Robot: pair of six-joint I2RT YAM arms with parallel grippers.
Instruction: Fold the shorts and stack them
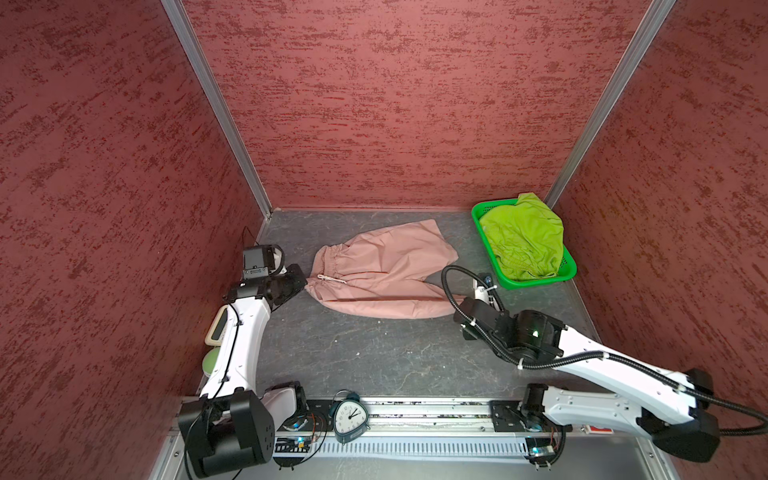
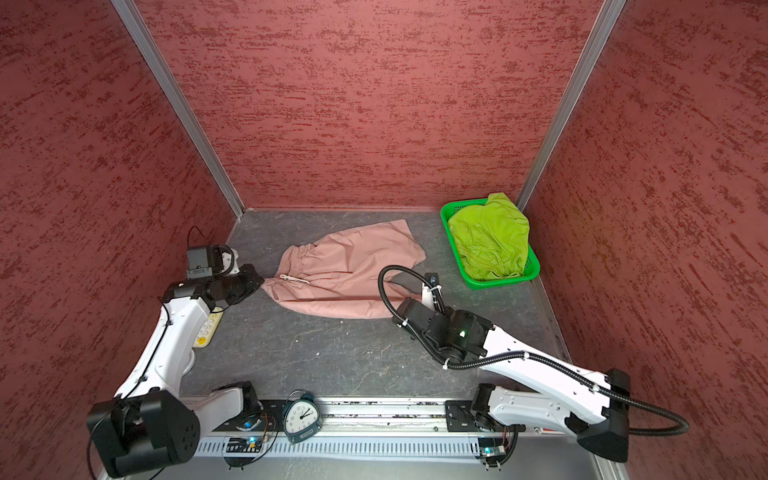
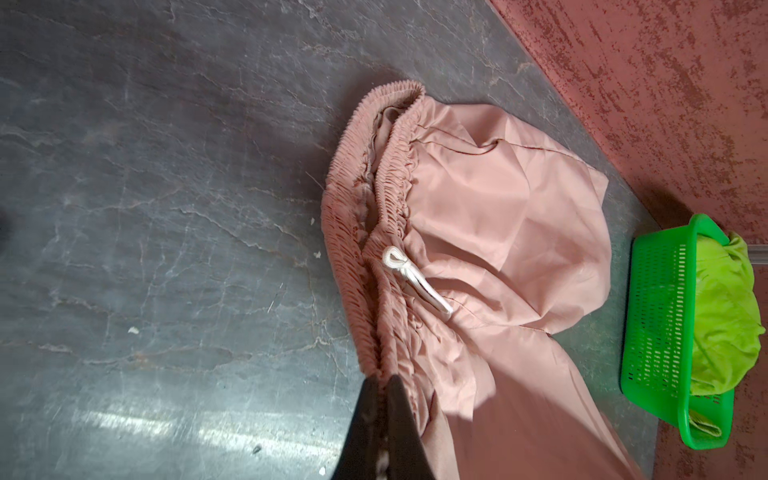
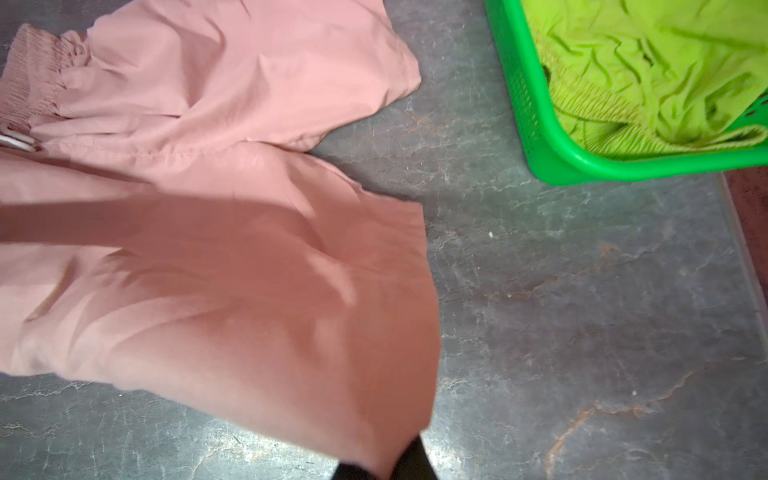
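The dusty pink shorts (image 1: 382, 270) (image 2: 345, 274) lie spread on the grey table, waistband to the left and legs to the right, with a white drawstring (image 3: 415, 278). My left gripper (image 3: 382, 380) (image 1: 305, 284) is shut on the near end of the gathered waistband. At the corner of the near leg's hem, my right gripper (image 4: 395, 461) (image 1: 463, 301) is shut on the cloth, which is lifted slightly there. The lime green shorts (image 1: 523, 241) (image 2: 490, 241) (image 4: 665, 62) lie crumpled in the basket.
The bright green perforated basket (image 1: 536, 284) (image 2: 498, 283) (image 4: 523, 104) stands in the back right corner. An alarm clock (image 1: 350, 417) (image 2: 301, 417) sits on the front rail. A pale power strip (image 2: 210, 328) lies under the left arm. Red walls close three sides.
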